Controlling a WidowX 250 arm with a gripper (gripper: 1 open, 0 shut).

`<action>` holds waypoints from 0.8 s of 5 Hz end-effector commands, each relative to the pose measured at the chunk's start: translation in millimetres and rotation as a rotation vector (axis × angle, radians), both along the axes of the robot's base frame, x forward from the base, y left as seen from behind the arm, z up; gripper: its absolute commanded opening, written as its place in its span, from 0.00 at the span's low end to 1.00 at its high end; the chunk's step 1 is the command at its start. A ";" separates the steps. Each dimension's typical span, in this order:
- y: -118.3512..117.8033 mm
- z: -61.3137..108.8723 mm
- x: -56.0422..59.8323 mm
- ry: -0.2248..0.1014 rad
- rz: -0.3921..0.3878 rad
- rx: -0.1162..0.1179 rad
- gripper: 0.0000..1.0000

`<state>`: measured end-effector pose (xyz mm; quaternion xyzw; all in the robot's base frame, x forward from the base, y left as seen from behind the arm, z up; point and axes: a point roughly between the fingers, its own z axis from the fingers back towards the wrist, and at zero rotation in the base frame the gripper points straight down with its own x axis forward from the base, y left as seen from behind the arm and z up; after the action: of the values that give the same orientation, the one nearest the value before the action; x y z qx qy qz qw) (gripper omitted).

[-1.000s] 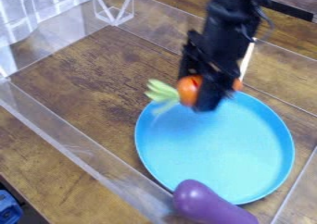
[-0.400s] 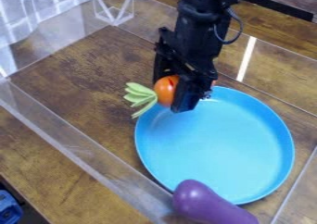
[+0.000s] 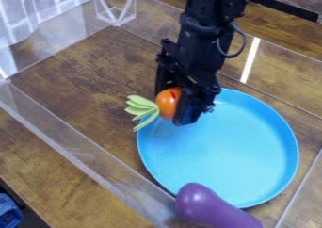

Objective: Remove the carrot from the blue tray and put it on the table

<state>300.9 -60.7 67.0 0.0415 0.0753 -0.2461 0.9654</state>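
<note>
My black gripper [image 3: 172, 102] points straight down and is shut on the carrot [image 3: 165, 103]. The carrot's orange body shows between the fingers and its light green leafy top [image 3: 142, 110] sticks out to the left. It hangs over the left rim of the blue tray [image 3: 227, 156], just above where the tray meets the table [image 3: 88, 90]. The round tray itself holds nothing that I can see.
A glossy purple eggplant toy [image 3: 208, 208] lies at the tray's front edge. Clear acrylic walls [image 3: 56, 138] run along the table's left and front sides, with a clear stand [image 3: 116, 8] at the back. Bare wood lies left of the tray.
The gripper has carried the carrot leftward, from over the tray's upper part to its left rim, and dropped a little lower. The grip stays the same.
</note>
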 end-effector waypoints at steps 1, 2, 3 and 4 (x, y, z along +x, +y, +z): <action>-6.1 30.1 11.9 -0.095 -0.062 -0.030 0.00; -15.9 31.1 16.3 -0.096 -0.142 -0.038 0.00; -25.9 32.3 20.5 -0.098 -0.222 -0.043 0.00; -29.9 28.2 17.1 -0.097 -0.196 -0.041 0.00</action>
<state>314.7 -83.4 81.4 0.0397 0.0431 -0.3313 0.9417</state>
